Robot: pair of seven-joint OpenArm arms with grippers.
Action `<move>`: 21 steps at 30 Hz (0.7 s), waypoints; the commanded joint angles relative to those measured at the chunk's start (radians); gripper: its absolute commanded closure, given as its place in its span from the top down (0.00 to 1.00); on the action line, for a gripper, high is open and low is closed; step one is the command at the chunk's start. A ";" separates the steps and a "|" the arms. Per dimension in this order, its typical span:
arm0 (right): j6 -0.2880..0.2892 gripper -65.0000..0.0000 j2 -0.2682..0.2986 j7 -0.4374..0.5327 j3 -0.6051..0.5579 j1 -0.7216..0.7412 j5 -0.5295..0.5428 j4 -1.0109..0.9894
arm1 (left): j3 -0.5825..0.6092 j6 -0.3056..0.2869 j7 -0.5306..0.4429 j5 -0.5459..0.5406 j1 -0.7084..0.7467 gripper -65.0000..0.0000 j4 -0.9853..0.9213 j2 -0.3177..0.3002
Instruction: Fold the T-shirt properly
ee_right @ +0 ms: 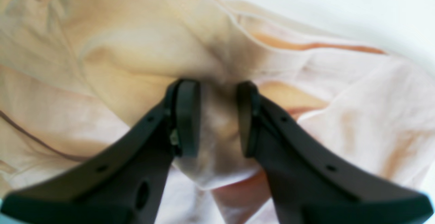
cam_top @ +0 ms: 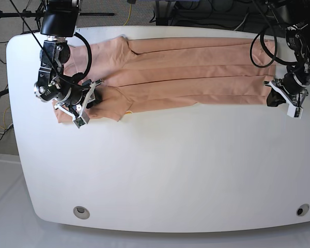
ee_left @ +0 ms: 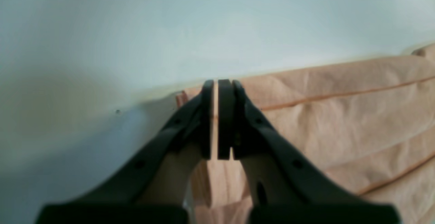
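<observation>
White worktop [cam_top: 160, 175] is carrying one peach T-shirt [cam_top: 196, 72], lying stretched in long folds across its far half. Two arms are working it: the left gripper [ee_left: 216, 115] is hovering above the shirt's corner edge with empty, pressed-together fingers [ee_left: 225, 118], while the right gripper [ee_right: 217, 118] is gripping a bunch of cloth near the sleeve.

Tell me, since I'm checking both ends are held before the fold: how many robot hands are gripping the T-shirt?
1. The left hand is shut but empty above the hem corner of the T-shirt, at the table's right in the base view; the right hand pinches a bunch near the sleeve, at its left.
</observation>
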 commanded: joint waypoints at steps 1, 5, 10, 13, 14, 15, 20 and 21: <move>0.001 0.29 0.012 0.006 0.003 0.013 0.004 0.013 | -0.006 -0.006 -0.022 -0.015 -0.014 0.01 0.027 -0.020; 0.001 0.29 0.013 0.003 0.003 0.015 0.005 0.014 | -0.011 0.018 -0.030 -0.007 -0.017 0.14 0.035 -0.020; 0.001 0.29 0.012 0.003 0.001 0.014 0.004 0.014 | -0.012 0.091 -0.035 0.003 -0.017 0.40 0.072 -0.017; 0.001 0.29 0.011 0.004 0.002 0.014 0.004 0.014 | -0.016 0.094 -0.034 0.006 -0.016 0.41 0.089 -0.017; 0.001 0.29 0.011 0.005 0.002 0.013 0.004 0.014 | -0.017 0.094 -0.034 0.006 -0.016 0.41 0.093 -0.016; 0.001 0.29 0.011 0.006 0.002 0.013 0.004 0.013 | -0.018 0.092 -0.033 0.007 -0.015 0.41 0.096 -0.016; 0.001 0.29 0.010 0.007 0.002 0.018 0.003 0.013 | -0.020 0.078 -0.030 0.009 -0.012 0.46 0.132 -0.015; 0.001 0.29 0.010 0.007 0.002 0.018 0.003 0.013 | -0.020 0.078 -0.030 0.008 -0.011 0.46 0.137 -0.014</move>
